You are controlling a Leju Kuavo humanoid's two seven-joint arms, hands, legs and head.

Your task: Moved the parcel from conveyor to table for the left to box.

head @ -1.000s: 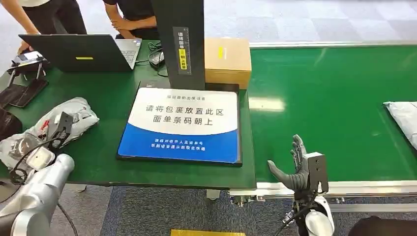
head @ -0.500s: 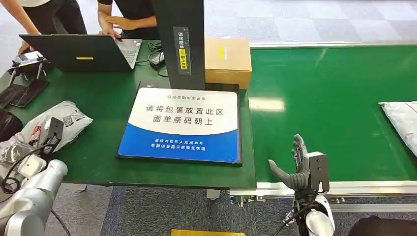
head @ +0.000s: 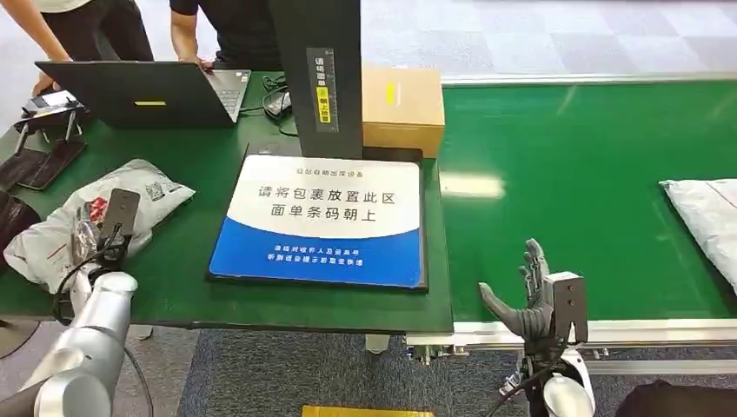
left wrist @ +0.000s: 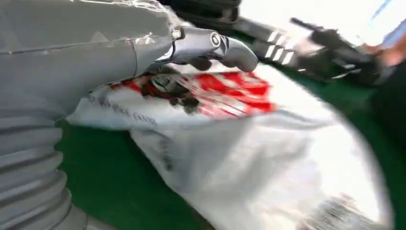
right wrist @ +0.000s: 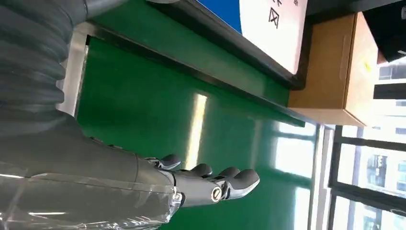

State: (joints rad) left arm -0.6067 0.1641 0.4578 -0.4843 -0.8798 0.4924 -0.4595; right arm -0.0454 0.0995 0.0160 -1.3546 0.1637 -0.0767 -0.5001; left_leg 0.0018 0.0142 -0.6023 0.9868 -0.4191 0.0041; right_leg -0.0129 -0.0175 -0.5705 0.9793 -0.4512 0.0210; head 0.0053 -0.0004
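Right robot hand (head: 530,295) is hovering at the near edge of the conveyor (head: 591,191), fingers (right wrist: 225,184) spread and straight, holding nothing; right wrist view is showing the same open fingers over the green belt. Left robot hand (left wrist: 201,48) is moving over a parcel (head: 96,217) at the left end of the tabletop (head: 191,174), thumb and dark fingers curling over the red-printed part of the bag (left wrist: 225,91); whether it is actually gripping the bag, cannot tell, the wrist view is blurred. Left arm (head: 87,339) is coming up from the near left corner, its wrist camera sitting over the parcel. Parcel is a grey-white poly bag lying flat on the tabletop, well left of the placard (head: 326,221). Placard, white and blue with printed text, is lying flat mid-tabletop, its right edge just beside the conveyor. Second poly bag (head: 704,221) is lying on the conveyor at the right edge, partly cut off, well apart from the right robot hand. Farther back a black post (head: 317,69) is standing behind the placard, a cardboard box (head: 401,109) just beside it on its right. Laptop (head: 148,91) is sitting open at the far left, a phone on a stand (head: 52,104) beside it. Two people (head: 217,30) are standing behind the tabletop, one with a hand at the laptop.
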